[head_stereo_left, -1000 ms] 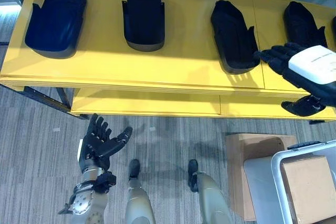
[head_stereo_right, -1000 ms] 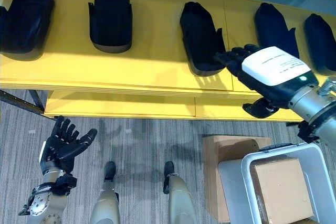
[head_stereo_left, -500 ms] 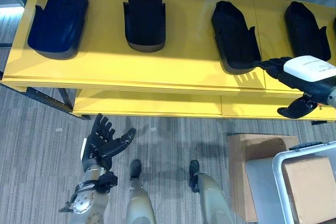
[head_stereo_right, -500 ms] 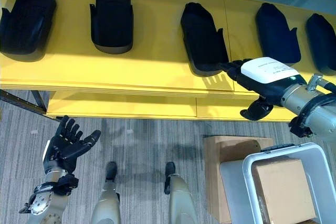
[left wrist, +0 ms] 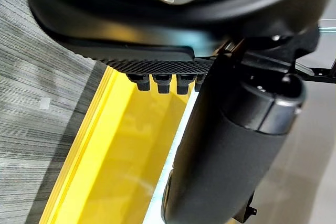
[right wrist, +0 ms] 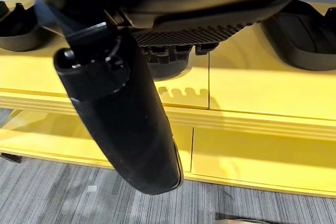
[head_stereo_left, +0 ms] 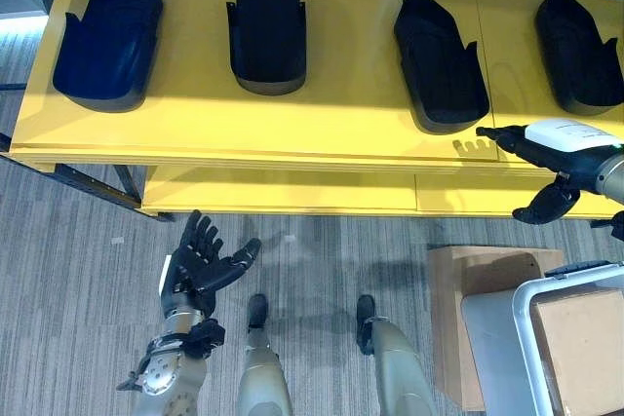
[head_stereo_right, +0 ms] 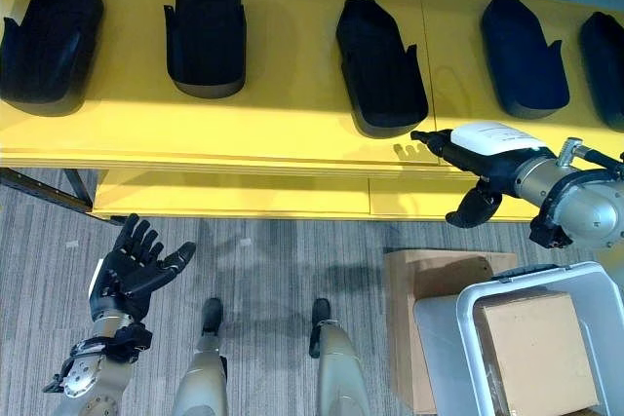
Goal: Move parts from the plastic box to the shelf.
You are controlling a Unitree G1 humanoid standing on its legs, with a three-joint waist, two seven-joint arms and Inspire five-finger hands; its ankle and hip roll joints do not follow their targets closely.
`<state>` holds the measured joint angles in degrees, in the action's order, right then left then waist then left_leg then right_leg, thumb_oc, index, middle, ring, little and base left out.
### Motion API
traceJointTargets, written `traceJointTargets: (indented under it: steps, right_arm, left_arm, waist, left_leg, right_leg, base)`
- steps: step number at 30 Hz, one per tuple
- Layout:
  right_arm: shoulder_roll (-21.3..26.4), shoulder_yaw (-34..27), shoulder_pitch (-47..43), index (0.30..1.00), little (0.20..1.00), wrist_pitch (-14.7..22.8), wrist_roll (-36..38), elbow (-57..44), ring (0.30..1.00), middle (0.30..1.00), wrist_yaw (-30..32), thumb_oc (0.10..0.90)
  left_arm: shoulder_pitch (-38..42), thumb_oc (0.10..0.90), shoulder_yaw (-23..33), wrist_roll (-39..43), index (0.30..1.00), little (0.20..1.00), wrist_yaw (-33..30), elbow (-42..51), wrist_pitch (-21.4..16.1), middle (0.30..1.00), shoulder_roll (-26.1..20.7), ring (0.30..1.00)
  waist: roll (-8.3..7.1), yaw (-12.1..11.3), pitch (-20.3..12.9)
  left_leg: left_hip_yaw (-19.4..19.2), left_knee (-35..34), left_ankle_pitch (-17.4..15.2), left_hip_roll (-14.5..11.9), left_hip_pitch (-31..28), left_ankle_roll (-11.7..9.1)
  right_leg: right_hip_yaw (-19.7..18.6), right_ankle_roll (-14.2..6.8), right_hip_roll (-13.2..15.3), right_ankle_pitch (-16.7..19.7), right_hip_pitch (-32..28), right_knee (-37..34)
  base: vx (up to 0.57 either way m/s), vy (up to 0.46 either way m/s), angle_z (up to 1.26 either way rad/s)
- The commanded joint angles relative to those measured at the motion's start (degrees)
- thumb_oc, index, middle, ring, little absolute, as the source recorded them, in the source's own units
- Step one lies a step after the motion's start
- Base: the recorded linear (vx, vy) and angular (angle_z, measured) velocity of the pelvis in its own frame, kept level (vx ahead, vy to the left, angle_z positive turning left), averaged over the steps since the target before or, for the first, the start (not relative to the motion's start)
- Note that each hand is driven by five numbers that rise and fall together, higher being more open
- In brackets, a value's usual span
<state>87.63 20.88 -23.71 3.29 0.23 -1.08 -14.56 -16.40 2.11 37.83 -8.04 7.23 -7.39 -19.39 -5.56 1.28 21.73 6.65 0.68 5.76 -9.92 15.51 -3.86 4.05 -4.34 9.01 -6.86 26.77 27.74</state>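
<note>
Right hand (head_stereo_right: 483, 143) open, empty, at shelf (head_stereo_right: 283, 114) edge; left hand (head_stereo_left: 200, 265) open. Parts (head_stereo_right: 380, 65) look stiff, light: grasp side walls.

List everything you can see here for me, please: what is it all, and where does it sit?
Moulded parts: five, black, in a row on the shelf top.
Shelf: one, yellow, across the far side, with a lower level beneath.
Plastic box: one, pale grey, on the floor at right.
Cardboard box: one, brown, inside the plastic box.
Flat cardboard: one, brown, under the plastic box.
Left robot hand: open, empty, high over the floor.
Right robot hand: open, empty, at the shelf's front edge.
</note>
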Motion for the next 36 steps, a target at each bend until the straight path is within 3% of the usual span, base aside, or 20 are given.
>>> traceJointTargets:
  steps: [1, 20, 36]
  right_arm:
    - [-0.9, 3.2, -14.8, 1.0, 1.0, 0.0, 1.1, 3.0, 1.0, 1.0, 2.0, 0.9]
    - [-2.5, 13.4, -26.7, 1.0, 1.0, -0.6, 0.9, 8.3, 1.0, 1.0, 3.4, 0.9]
    - [-2.9, 14.8, -28.5, 1.0, 1.0, -0.6, 1.3, 9.4, 1.0, 1.0, 4.0, 0.9]
  left_arm:
    - [1.2, 0.9, 2.3, -0.8, 1.0, 1.0, 1.4, 6.7, -4.5, 1.0, -3.5, 1.0]
    - [1.3, 0.9, 2.1, -0.3, 1.0, 1.0, 0.6, 7.3, -5.0, 1.0, -2.9, 1.0]
    - [1.1, 0.9, 2.5, 0.2, 1.0, 1.0, -0.2, 7.7, -5.5, 1.0, -2.5, 1.0]
  waist:
    - [-1.19, -1.7, 0.7]
    - [-0.68, -2.8, 2.9]
    - [-0.01, -3.3, 4.6]
  left_leg:
    - [-2.4, -1.9, -6.1, -1.6, -10.2, -0.9]
    - [-1.7, -1.8, -5.8, -1.3, -8.7, -0.8]
    - [-1.2, -2.1, -5.4, -1.2, -7.9, -0.8]
  right_leg:
    - [-0.8, -3.7, 2.3, 3.0, -2.0, -4.8]
    - [-0.2, -3.4, 2.6, 2.4, -0.4, -3.1]
    - [0.2, -3.2, 2.9, 1.7, 1.4, -1.1]
  base:
    - [0.0, 0.0, 0.0]
    - [0.0, -0.002, 0.01]
    - [0.0, -0.003, 0.01]
